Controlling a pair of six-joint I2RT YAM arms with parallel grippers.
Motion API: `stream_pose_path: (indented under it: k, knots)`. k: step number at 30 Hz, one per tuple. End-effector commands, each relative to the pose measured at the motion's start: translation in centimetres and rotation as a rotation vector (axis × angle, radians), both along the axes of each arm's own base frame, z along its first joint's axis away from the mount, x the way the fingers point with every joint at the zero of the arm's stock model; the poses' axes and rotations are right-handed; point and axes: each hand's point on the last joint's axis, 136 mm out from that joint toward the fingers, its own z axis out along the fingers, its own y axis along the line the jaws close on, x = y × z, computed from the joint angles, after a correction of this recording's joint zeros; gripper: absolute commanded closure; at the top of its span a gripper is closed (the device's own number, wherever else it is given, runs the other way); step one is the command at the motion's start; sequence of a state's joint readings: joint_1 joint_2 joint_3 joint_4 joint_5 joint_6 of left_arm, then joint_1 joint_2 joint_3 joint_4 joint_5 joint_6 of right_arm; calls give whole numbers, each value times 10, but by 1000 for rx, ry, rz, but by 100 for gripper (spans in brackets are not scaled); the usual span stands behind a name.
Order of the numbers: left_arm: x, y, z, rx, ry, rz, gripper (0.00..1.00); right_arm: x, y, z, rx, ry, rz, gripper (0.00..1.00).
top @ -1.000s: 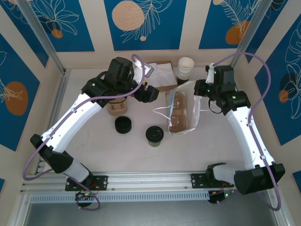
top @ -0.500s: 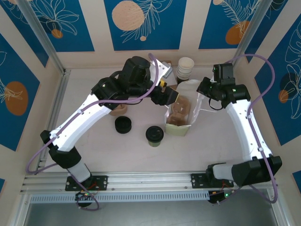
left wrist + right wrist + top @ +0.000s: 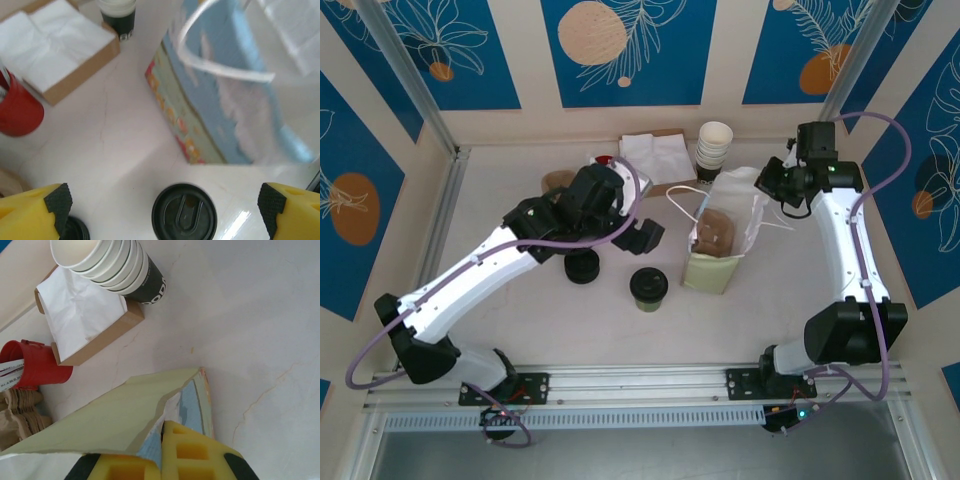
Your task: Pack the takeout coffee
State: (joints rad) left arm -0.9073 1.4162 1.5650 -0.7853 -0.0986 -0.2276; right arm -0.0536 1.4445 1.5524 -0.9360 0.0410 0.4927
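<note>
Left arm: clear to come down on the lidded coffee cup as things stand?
Probably yes: the left gripper hangs open above the takeout coffee, nothing between them, and the bag stands apart beside it.

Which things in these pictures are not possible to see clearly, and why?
Left wrist view: the coffee cup shows from above; its lid hides the cup wall.
Left wrist view: the lid stack is cut off by the bottom edge and partly behind a finger of the left end effector.
Top view: the floor of the bag is hidden under the brown carrier.
</note>
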Motion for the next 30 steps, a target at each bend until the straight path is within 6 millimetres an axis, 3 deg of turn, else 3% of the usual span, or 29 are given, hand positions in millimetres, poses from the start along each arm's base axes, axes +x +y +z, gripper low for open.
stream_pose_path:
  k: [1, 6, 10, 21, 30]
  knots:
    - [-6, 1, -34, 27, 66, 14, 0, 1, 5, 9, 25, -19, 59, 100]
    - [-27, -19, -86, 97, 161, -32, 0, 3, 0, 7, 40, -14, 53, 100]
    - [-35, -29, -114, 150, 212, -23, 0, 4, -1, 7, 46, -12, 53, 100]
    - [-47, -36, -149, 263, 272, 38, 0, 6, 0, 3, 58, -6, 52, 100]
    - [-48, -35, -161, 315, 283, 69, 0, 7, -1, 2, 60, -3, 54, 100]
